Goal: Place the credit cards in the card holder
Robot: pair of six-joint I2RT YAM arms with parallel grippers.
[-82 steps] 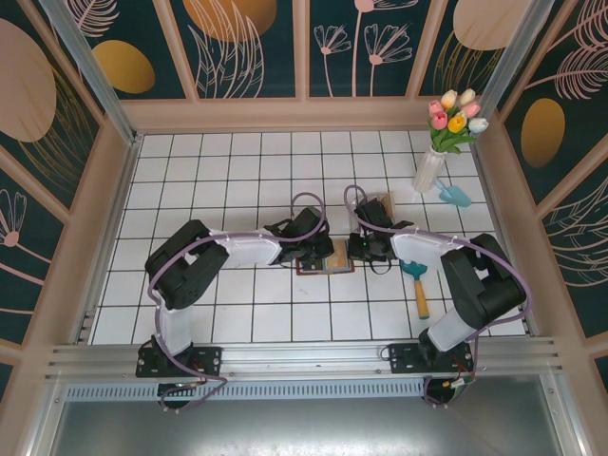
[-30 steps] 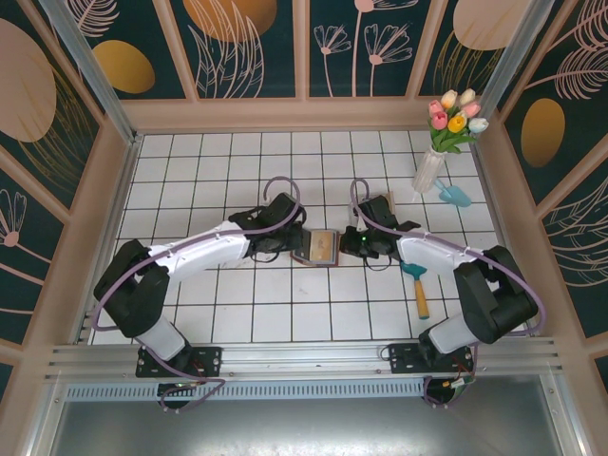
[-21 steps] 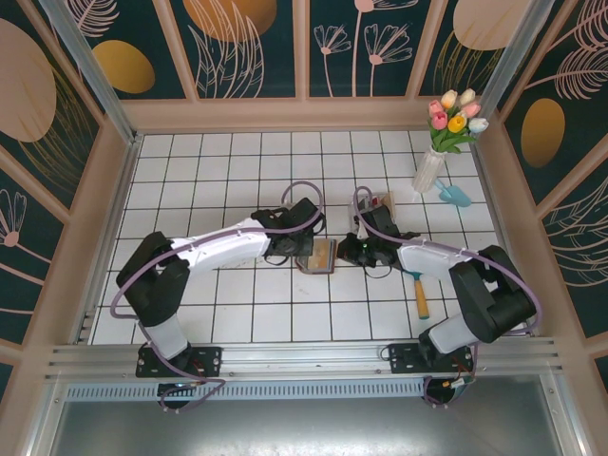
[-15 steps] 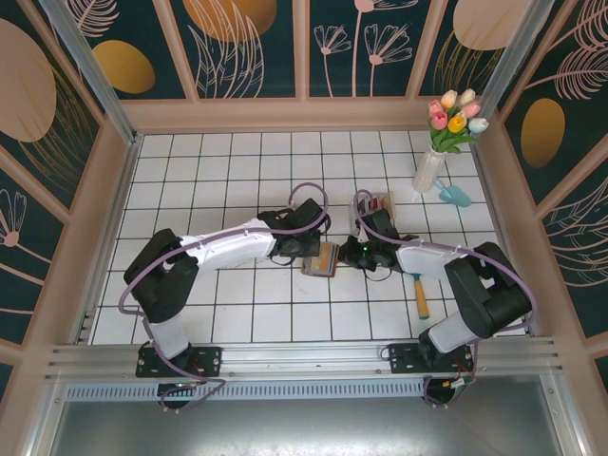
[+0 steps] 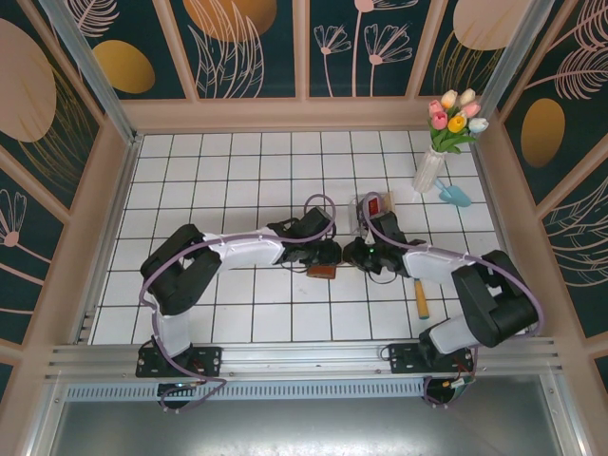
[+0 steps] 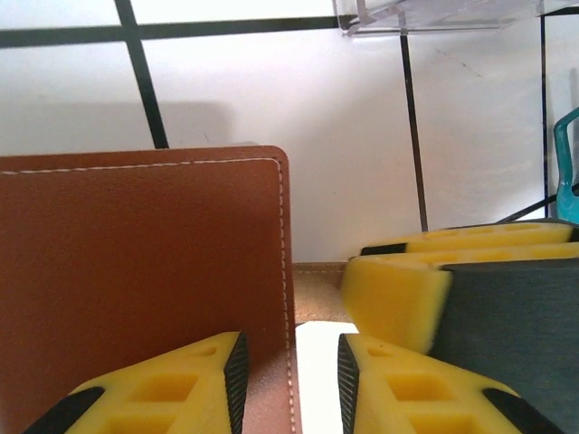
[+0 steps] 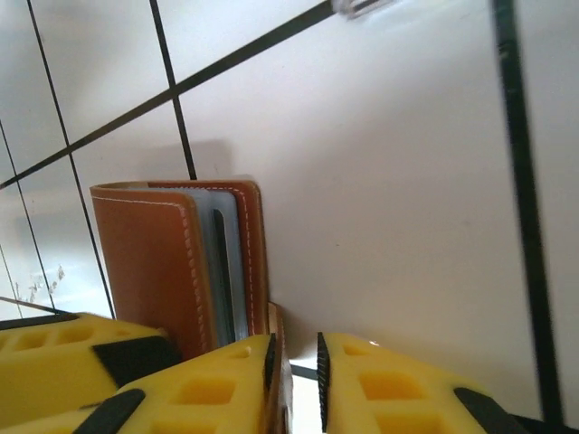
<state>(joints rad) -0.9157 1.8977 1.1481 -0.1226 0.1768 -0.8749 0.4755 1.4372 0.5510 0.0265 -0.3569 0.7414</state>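
Left gripper (image 6: 289,351) and right gripper (image 7: 295,351) are part open near card holder (image 6: 136,262).

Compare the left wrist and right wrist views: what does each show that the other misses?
The left wrist view adds the card holder's flat brown cover face-on, a teal tool at the right edge, and the right gripper's fingers beside the holder. The right wrist view adds the holder edge-on, with credit cards tucked between its covers. Both show the brown holder, the white tiled table and a corner of the clear tray.
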